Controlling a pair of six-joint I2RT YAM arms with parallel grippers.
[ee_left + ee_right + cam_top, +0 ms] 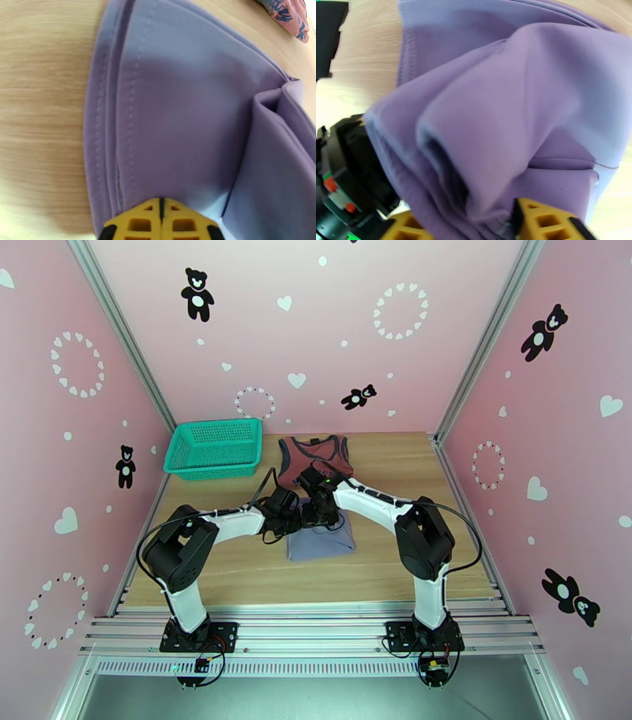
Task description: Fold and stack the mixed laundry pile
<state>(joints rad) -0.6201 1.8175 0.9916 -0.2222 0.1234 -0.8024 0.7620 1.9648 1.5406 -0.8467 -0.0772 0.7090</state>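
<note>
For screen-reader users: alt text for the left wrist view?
A folded grey-lavender fabric shirt lies on a wooden table, the left arm's closed yellow fingers at its near edge. A corner of a rust-red tank top shows top right.

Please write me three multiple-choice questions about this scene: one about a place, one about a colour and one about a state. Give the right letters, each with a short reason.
1. Seen from the top camera, where does the teal plastic mesh basket stand?
A. to the left of the rust-red tank top
B. on top of it
C. at the near edge of the table

2. What colour is the soft folded shirt on the near side of the tank top?
A. white
B. grey-lavender
C. green

3. How do the fingers of the right gripper stand?
A. pressed together
B. apart, with cloth between them
C. apart, around the basket rim

Answers:
1 A: the basket sits at the far left, beside the top.
2 B: both wrist views show lavender cloth.
3 B: the right wrist view shows the yellow fingers apart, with bunched shirt cloth between them.
</note>
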